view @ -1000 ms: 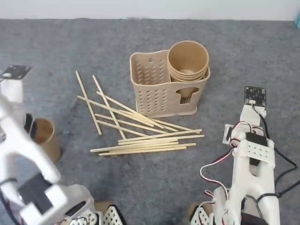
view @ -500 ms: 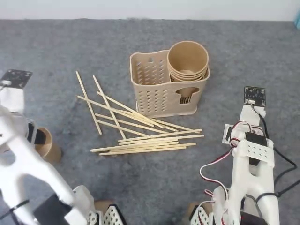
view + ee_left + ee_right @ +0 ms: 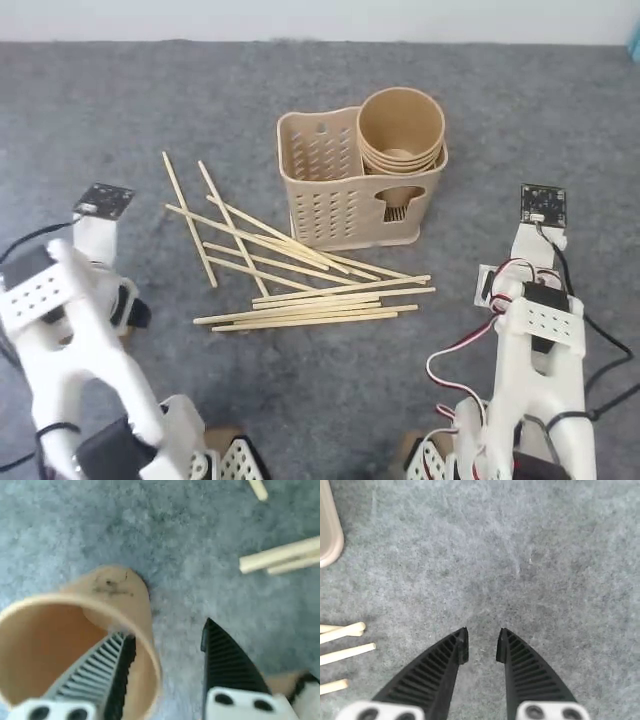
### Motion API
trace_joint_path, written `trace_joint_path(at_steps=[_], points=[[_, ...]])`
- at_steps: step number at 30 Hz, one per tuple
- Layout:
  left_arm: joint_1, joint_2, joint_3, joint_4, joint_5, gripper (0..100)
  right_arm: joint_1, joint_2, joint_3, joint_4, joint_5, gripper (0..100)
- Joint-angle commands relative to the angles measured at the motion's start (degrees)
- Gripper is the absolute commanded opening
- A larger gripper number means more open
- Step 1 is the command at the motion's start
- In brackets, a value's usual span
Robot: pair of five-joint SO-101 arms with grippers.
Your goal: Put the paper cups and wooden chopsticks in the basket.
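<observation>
At the lower left of the high view, under the left arm [image 3: 60, 310], a loose paper cup [image 3: 75, 630] sits on the grey carpeted table [image 3: 150, 90] with its open mouth toward the wrist camera. The left gripper [image 3: 167, 632] straddles the cup's wall. One finger is down inside the cup and the other is outside it, with a gap left between that finger and the wall, so the jaws are apart and not yet pinching.

The step in hand looks like the grasp of this cup. The next move likely calls for closing on the wall, lifting, and carrying the cup to the basket [image 3: 320, 190] at upper centre, where stacked cups [image 3: 400, 125] fill its right compartment.

Wooden chopsticks [image 3: 300, 290] lie scattered at centre, just in front of the basket. At lower right, the right gripper [image 3: 482, 630] hangs over bare carpet, fingers slightly apart, holding nothing.
</observation>
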Motion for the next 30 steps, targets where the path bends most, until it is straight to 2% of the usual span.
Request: trace_joint_path(at_steps=[1, 3, 6, 11, 16, 20, 24, 30], points=[[0.5, -2.5, 0.6, -5.2, 3.3, 8, -0.4, 0.0, -0.4, -0.6, 1.2, 10.8], [0.6, -2.5, -0.5, -5.2, 4.4, 0, -0.4, 0.0, -0.4, -0.6, 1.2, 10.8], [0.4, -2.6, -4.2, -2.0, 6.6, 1, -0.4, 0.0, -0.4, -0.6, 1.2, 10.8], [1.8, -2.6, -13.8, 8.4, 8.8, 1, -0.4, 0.0, -0.4, -0.7, 1.2, 10.7], [5.3, -2.6, -26.2, 17.1, 15.1, 1, -0.3, 0.0, -0.4, -0.7, 1.2, 10.6], [9.8, -2.6, -36.1, 23.1, 18.9, 1, -0.1, 0.0, -0.4, -0.7, 1.2, 10.6], [14.2, -4.8, -42.9, 22.9, 24.8, 1, -0.1, 0.0, -0.4, -0.7, 1.2, 10.6], [26.8, -10.6, -61.1, 22.9, 37.2, 1, -0.2, 0.0, -0.4, -0.7, 1.2, 10.6]])
